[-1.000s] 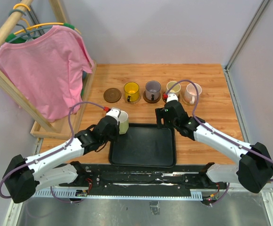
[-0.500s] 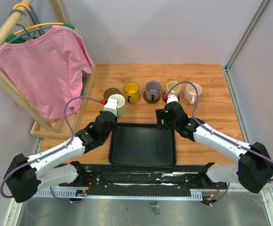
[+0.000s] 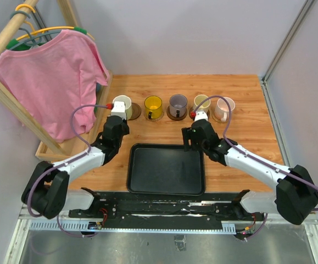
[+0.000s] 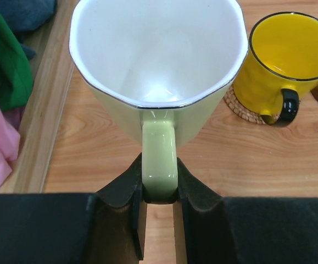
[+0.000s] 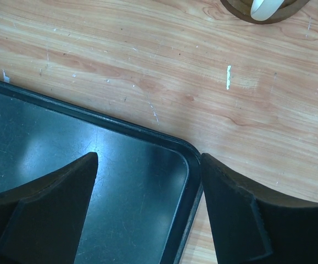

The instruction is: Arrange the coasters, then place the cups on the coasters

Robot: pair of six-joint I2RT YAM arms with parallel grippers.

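Cream mug point(image 4: 159, 60) is pinched by its handle in my left pincer point(image 4: 159, 171), jaws narrow and tight on it. In the top view it's at the left end of the row, upper middle of the frame, over a dark brown coaster point(image 3: 135, 113) that peeks out on its right. Can't tell if it's actually touching down tbh. Yellow cup point(image 4: 288, 60) is just to the right on a tan woven coaster point(image 4: 240, 107). Further right along the row: grey-purple cup point(image 3: 178, 103), white cup point(image 3: 201, 101), pink cup point(image 3: 225, 105). My right pincer point(image 5: 148, 165) hangs wide apart, gripping nothing, over the upper right corner of the black tray point(image 5: 65, 132) on the wooden table point(image 5: 148, 49).
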